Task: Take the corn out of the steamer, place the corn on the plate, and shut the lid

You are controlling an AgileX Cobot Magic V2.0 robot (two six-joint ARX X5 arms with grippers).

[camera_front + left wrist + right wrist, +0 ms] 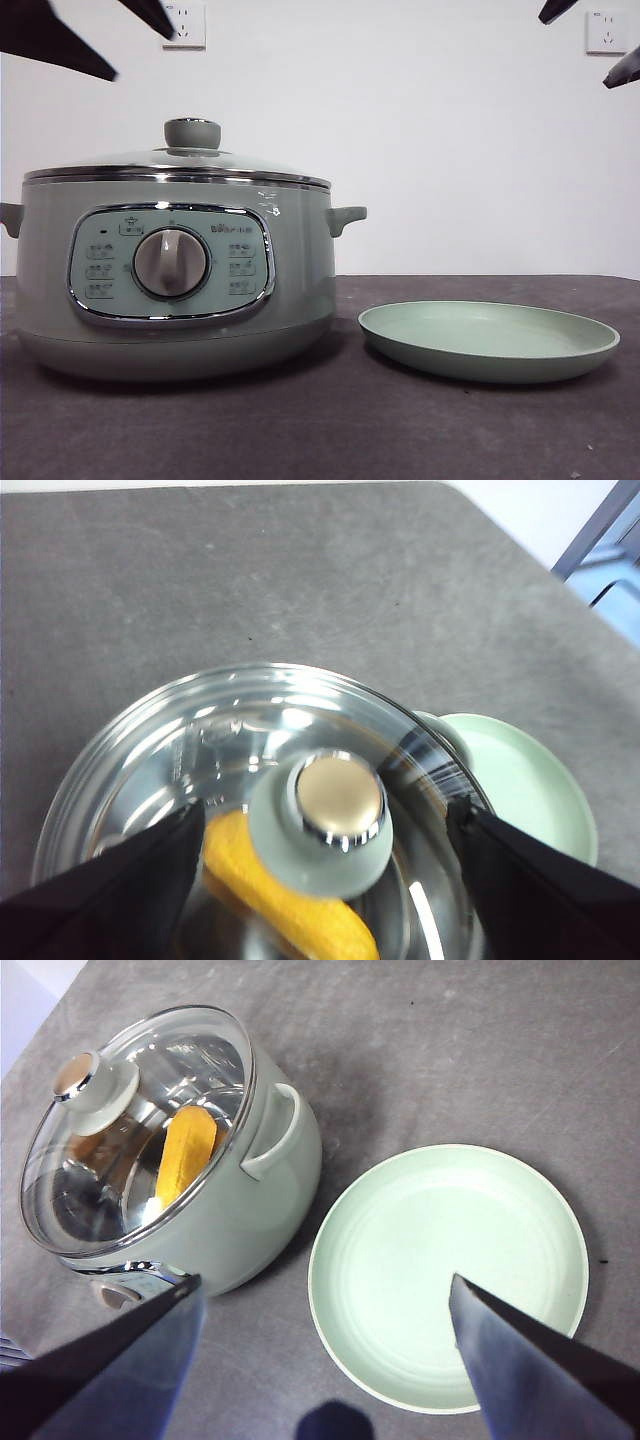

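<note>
Left gripper (pixel 325 825) spread wide, hovering above the lid (pixel 178 162), one jaw either side of its knob (pixel 322 820), not touching. Right gripper (pixel 325 1295) likewise spread, above the plate (pixel 447 1276). Lid seated on the steamer (pixel 175 275). Corn (pixel 188 1153) inside, seen through glass. Plate just beside the steamer on the grey table (pixel 330 430).

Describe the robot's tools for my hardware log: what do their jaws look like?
Each tool has two flat black jaws tapering to points. The left tool shows matte black wedges; the right tool shows black blades with a bluish sheen. No cables or markings are visible. In the front view only dark pointed tips show at the top corners.
</note>
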